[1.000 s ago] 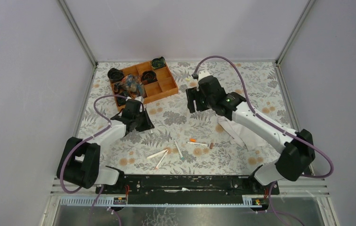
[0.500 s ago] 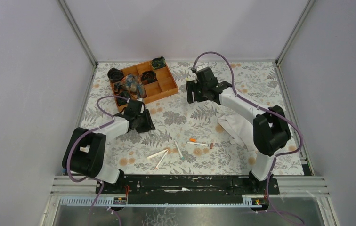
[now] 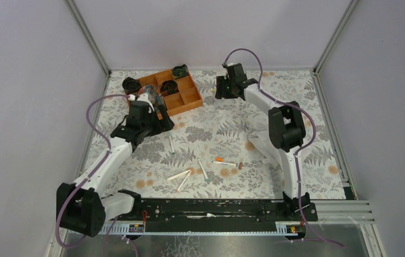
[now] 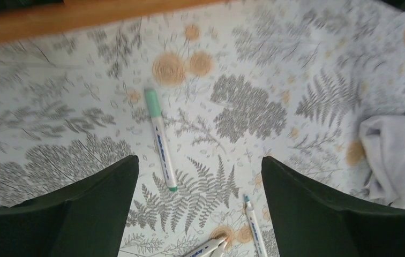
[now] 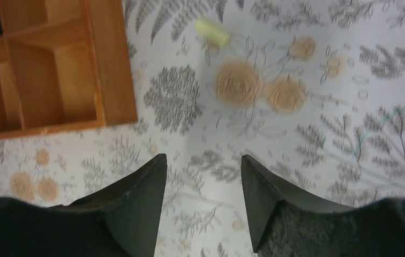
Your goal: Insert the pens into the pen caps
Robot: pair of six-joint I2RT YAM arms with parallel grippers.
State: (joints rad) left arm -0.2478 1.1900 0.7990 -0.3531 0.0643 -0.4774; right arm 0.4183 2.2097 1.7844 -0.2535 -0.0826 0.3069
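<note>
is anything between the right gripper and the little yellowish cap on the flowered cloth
Nothing visible. In the right wrist view, only bare flower-printed cloth lies between the open right gripper and the small yellowish plastic pen cap; the orange compartment tray sits off to one side.

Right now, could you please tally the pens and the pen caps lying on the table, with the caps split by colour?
pens: 5
green caps, sitting on pens: 2
orange cap, at the end of a pen: 1
brown cap: 1
yellowish cap: 1
Total: 10
</note>
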